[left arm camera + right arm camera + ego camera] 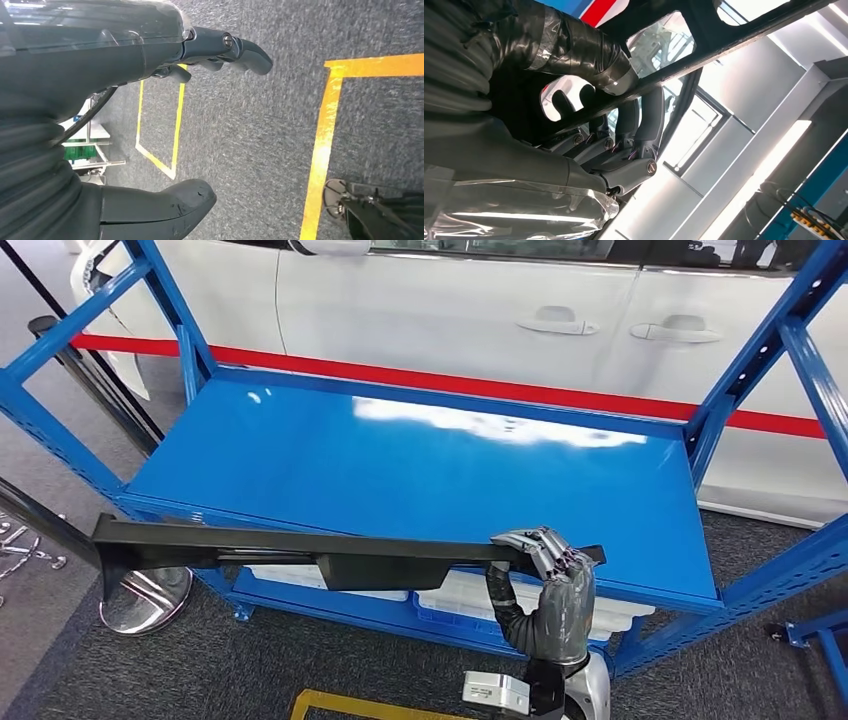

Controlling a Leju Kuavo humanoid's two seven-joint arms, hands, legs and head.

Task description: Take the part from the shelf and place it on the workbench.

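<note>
Black plastic part [300, 552], long and thin, is in the right hand [545, 585], held roughly level in front of the near edge of the blue shelf [430, 465]. Looks clear of the shelf surface, so I'd call the pickup done. Left to do: carry it to the workbench and set it down, so roughly halfway at best. Right hand grips the part near its right end, fingers [634, 125] curled over the top edge and thumb underneath; the right wrist view confirms the wrap around the dark bar. The grip is far off-centre, with most of the part cantilevered out to the left, so expect droop or twist at the free end when the robot turns. Left hand [150, 125] hangs over grey carpet with yellow floor tape [325, 140], holding nothing, fingers [235, 50] extended and well apart from the thumb. White car [450, 310] sits behind the shelf, far side.
</note>
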